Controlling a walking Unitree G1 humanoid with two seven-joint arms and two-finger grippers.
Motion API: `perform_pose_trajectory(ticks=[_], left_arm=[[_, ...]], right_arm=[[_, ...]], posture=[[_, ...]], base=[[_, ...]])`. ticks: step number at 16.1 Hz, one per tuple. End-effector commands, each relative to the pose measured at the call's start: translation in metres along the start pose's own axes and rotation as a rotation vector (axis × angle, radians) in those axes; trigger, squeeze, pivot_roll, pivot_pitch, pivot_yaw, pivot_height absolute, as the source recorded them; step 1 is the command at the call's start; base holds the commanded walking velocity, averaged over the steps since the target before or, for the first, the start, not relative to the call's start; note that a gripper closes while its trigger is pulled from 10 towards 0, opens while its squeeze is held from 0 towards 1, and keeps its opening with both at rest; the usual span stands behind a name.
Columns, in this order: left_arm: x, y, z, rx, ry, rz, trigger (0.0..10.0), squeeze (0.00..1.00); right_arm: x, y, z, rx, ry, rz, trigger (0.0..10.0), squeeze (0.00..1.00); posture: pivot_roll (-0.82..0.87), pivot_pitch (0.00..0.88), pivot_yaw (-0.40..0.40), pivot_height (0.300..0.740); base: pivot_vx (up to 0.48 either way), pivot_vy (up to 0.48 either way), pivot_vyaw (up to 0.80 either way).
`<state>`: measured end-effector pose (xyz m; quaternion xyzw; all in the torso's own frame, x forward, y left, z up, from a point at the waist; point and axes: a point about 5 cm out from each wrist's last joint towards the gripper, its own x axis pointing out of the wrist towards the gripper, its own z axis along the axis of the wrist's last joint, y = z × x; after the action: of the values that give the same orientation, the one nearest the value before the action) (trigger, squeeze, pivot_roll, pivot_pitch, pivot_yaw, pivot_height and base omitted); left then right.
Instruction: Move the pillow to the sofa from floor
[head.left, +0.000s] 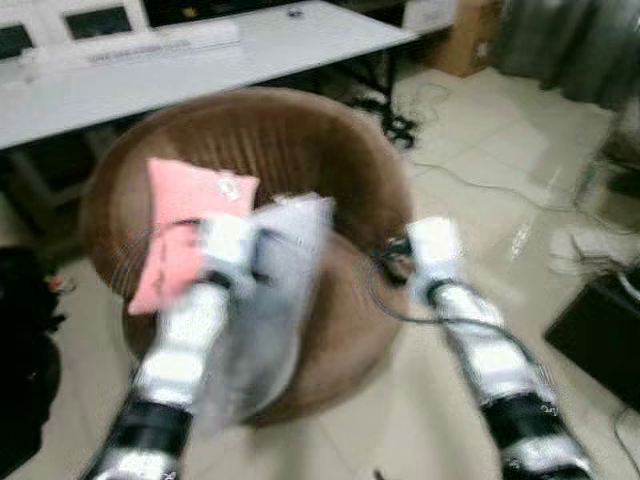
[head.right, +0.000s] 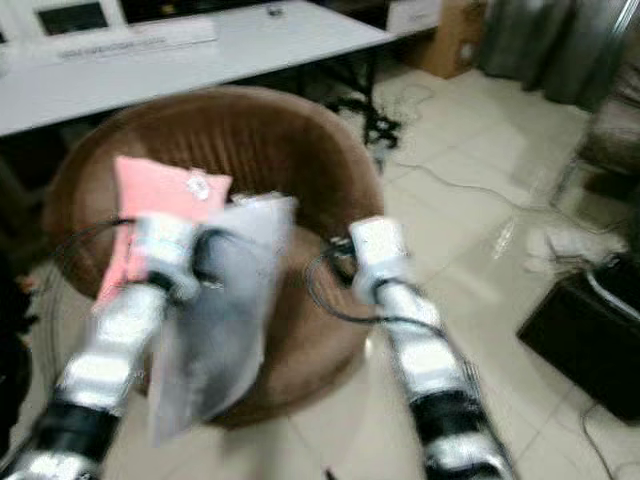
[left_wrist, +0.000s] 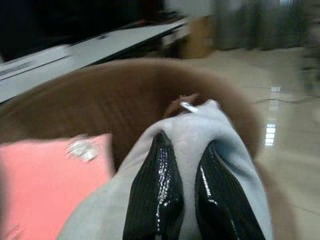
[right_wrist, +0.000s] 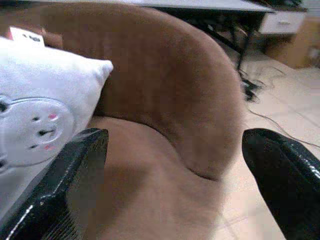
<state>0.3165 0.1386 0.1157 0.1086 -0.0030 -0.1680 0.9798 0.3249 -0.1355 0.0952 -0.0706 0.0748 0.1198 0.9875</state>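
— So, where do we have the grey pillow (head.left: 272, 290)?

— We hold it in our left hand (left_wrist: 187, 200): in the left wrist view the two black fingers (left_wrist: 155, 195) are pinched close together on the grey fabric, near one corner with a small white tag. From the head views the pillow hangs down from that hand over the front of the sofa (head.left: 330, 150) — a round brown tub chair with a curved back.

— Is it resting on the seat?

— We cannot tell. The head views are blurred; the lower part of the pillow hangs in front of the seat's edge, and we cannot see whether it touches the cushion.

— And our right hand (right_wrist: 175, 175)?

— It is spread wide, gripping nothing. In the right wrist view its fingers stand well apart with the brown seat and curved back between them, and the grey pillow just beside one finger. From the head, the right arm (head.left: 480, 340) reaches over the right front of the sofa.

— What else do we see?

— A pink pillow (head.left: 185, 235) leans against the sofa's back on the left side, just beside the grey one. Behind the sofa stands a long white surface (head.left: 200, 60), and cables (head.left: 470, 180) trail over the pale tiled floor (head.left: 480, 120) on the right.
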Motion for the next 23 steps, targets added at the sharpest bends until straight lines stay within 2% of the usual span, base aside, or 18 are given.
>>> perform_pose_trajectory(ticks=[1,3,6,7,8,9,13,14,17,19,20,23], left_arm=[[0.006,0.006,0.017,0.044,-0.070,-0.021,10.0,0.00],[0.015,-0.007,0.024,0.063,-0.091,-0.123,10.0,0.00],[0.025,-0.015,0.033,0.081,-0.116,-0.170,10.0,0.00],[0.029,-0.016,0.036,0.085,-0.125,-0.177,10.0,0.00],[0.044,-0.013,0.047,0.101,-0.143,-0.166,10.0,0.00],[0.052,-0.009,0.052,0.100,-0.145,-0.147,10.0,0.00],[0.065,-0.006,0.056,0.086,-0.141,-0.142,10.0,0.00],[0.072,-0.007,0.051,0.096,-0.090,-0.157,10.0,0.00],[0.077,-0.004,0.037,0.110,0.012,-0.101,10.0,0.00],[0.075,0.005,0.023,0.084,0.110,-0.002,10.0,0.00],[0.072,0.013,0.012,0.074,0.188,0.066,10.0,0.00],[0.065,0.027,-0.003,0.087,0.279,0.153,10.0,0.00]], right_arm=[[0.004,0.011,0.010,-0.003,-0.037,0.039,10.0,0.00],[0.003,0.012,0.011,-0.005,-0.045,0.063,10.0,0.00],[0.001,0.013,0.013,-0.003,-0.069,0.092,10.0,0.00],[0.000,0.013,0.015,-0.007,-0.082,0.111,10.0,0.00],[-0.004,0.012,0.017,-0.029,-0.105,0.151,10.0,0.00],[-0.005,0.009,0.019,-0.041,-0.111,0.164,10.0,0.00],[-0.009,0.007,0.019,-0.071,-0.111,0.207,10.0,0.00],[-0.013,0.009,0.017,-0.102,-0.098,0.239,10.0,0.00],[-0.020,0.014,0.012,-0.128,-0.074,0.273,10.0,0.00],[-0.028,0.018,0.008,-0.161,-0.051,0.314,10.0,0.00],[-0.033,0.020,0.007,-0.179,-0.032,0.340,10.0,0.00],[-0.038,0.025,0.002,-0.219,0.011,0.380,10.0,0.00]], posture=[[0.07,0.000,0.037,0.740],[0.07,0.000,0.037,0.740],[0.06,0.000,0.038,0.740],[0.05,0.000,0.041,0.740],[0.03,0.000,0.041,0.740],[0.03,0.000,0.038,0.740],[0.02,0.000,0.030,0.740],[0.00,0.000,0.031,0.740],[-0.03,0.000,0.035,0.740],[-0.07,0.000,0.028,0.740],[-0.08,0.000,0.024,0.740],[-0.12,0.000,0.017,0.740]], base=[[0.472,0.000,0.00],[0.471,0.000,0.00],[0.466,0.000,0.00],[0.458,0.000,0.00],[0.442,0.000,0.00],[0.435,0.000,0.00],[0.285,0.000,0.00],[0.000,0.000,0.00],[0.000,0.000,0.00],[0.000,0.000,0.00],[0.000,0.000,0.00],[0.000,0.000,0.00]])
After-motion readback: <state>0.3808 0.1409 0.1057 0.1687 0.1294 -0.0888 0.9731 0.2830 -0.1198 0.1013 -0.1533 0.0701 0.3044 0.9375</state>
